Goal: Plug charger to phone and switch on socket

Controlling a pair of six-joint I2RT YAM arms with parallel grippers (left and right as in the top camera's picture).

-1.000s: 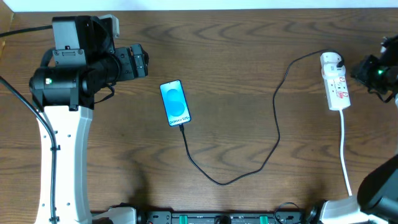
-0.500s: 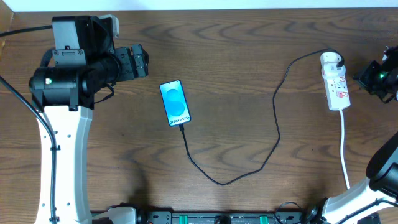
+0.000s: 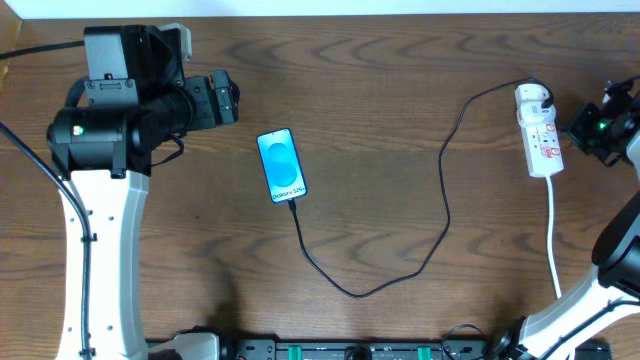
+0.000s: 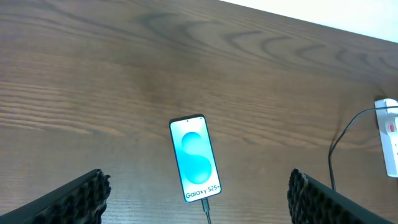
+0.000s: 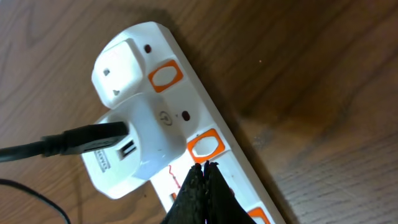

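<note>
The phone point(image 3: 282, 165) lies screen up at centre-left, its blue screen lit. It also shows in the left wrist view point(image 4: 195, 158). The black charger cable point(image 3: 445, 215) is plugged into the phone's bottom edge and loops right to a white adapter point(image 3: 534, 97) seated in the white socket strip point(image 3: 545, 148). My left gripper point(image 3: 228, 98) is open and empty, up and left of the phone; its fingers point(image 4: 68, 202) frame the phone. My right gripper point(image 5: 204, 165) is shut, its tips in the air just short of the strip point(image 5: 189, 87), just below an orange switch point(image 5: 205, 146), beside the adapter point(image 5: 134, 140).
The strip's thick white cord point(image 3: 555, 250) runs down toward the front right edge. A second orange switch point(image 5: 165, 76) sits by the strip's end. The right arm's base point(image 3: 610, 290) stands at the lower right; the left arm's white link point(image 3: 100, 260) stands at the left.
My right gripper has lowered, closer to the strip. The left arm, phone and cable have not moved.
</note>
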